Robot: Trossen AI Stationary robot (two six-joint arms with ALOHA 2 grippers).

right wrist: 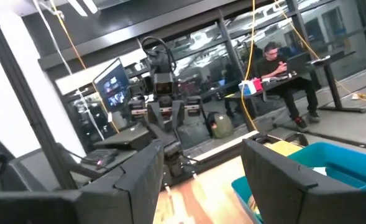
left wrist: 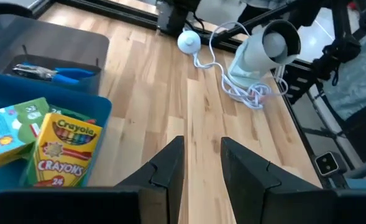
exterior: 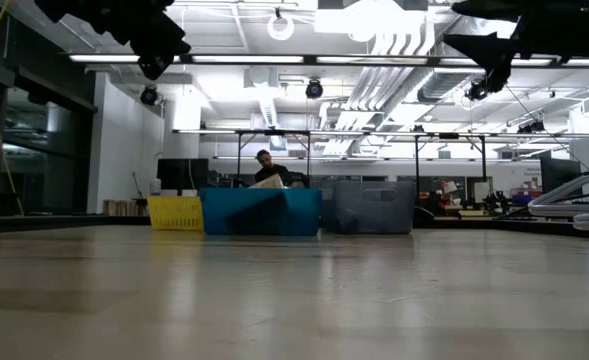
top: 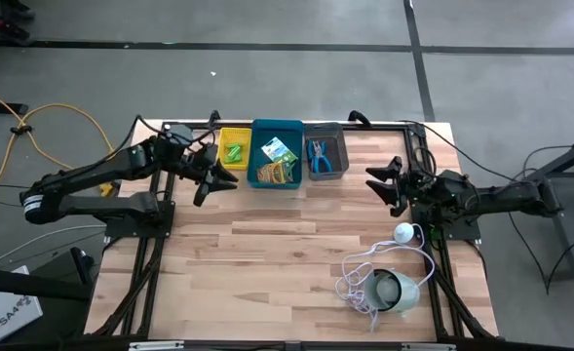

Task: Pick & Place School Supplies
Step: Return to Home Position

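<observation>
Three bins stand in a row at the table's far edge. The yellow bin holds green stubby pieces. Two crayon boxes lie in the blue bin. Blue-handled pliers lie in the grey bin. My left gripper hovers open just in front of the yellow and blue bins, above the table, with nothing between its fingers. My right gripper is open and empty, raised at the table's right side and pointing toward the bins.
A round white device with a coiled white cord lies at the near right, a small white ball beside it. Bare wood spans the table's middle and near left. A person sits in the room beyond.
</observation>
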